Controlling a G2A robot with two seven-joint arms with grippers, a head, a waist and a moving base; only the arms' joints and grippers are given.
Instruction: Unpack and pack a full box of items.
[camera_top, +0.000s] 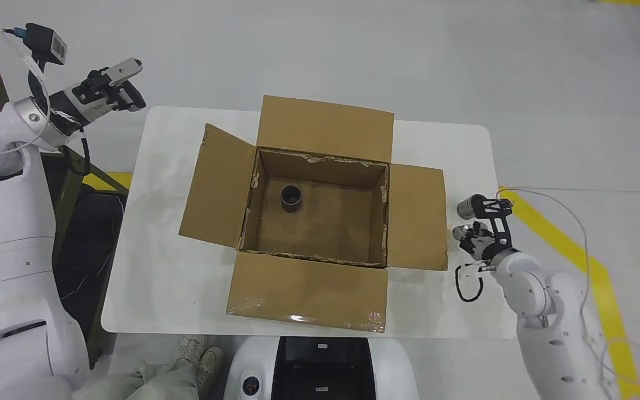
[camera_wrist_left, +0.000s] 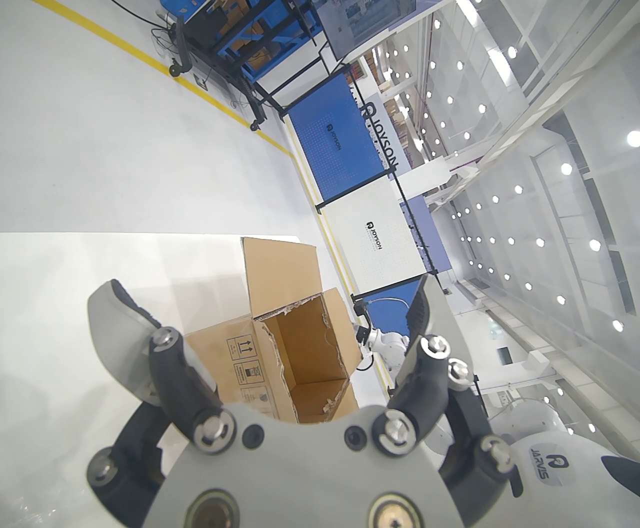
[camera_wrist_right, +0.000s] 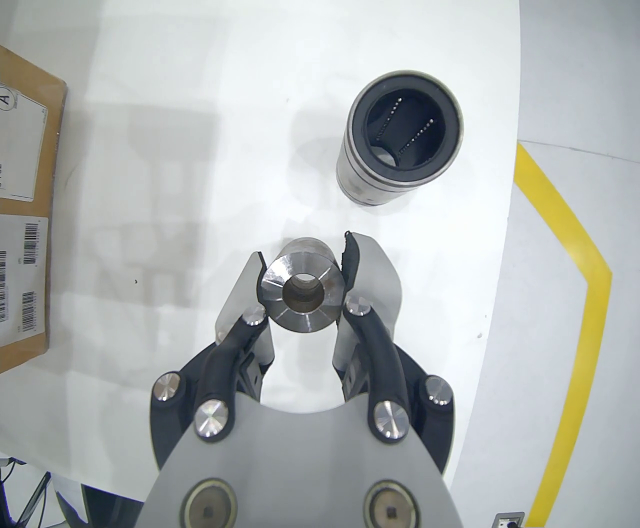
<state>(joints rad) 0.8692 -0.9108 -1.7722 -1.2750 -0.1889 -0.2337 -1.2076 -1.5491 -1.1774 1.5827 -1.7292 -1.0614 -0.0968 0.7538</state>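
Cardboard forms the open box (camera_top: 325, 130), which sits at the middle of the white table (camera_top: 160, 290) with all four flaps folded outward. We find one dark ring (camera_top: 294, 199) on the box floor, near the far left corner as the robot faces it.

The right claw (camera_wrist_right: 302, 270) stands over the right edge of the table, near the box's right flap. Its fingers are clamped on a short steel tube (camera_wrist_right: 274, 280), held upright with its bore facing the wrist camera. We cannot tell whether the tube's base touches the table. A larger cylinder (camera_wrist_right: 360, 170) with a black inner lining stands upright on the table just beside the tube, apart from it. A yellow floor line (camera_wrist_right: 565, 210) runs past the table edge on that side.

The left claw (camera_top: 128, 85) hangs beyond the far left corner of the table, off the surface. Its fingers are spread wide, with nothing between them.
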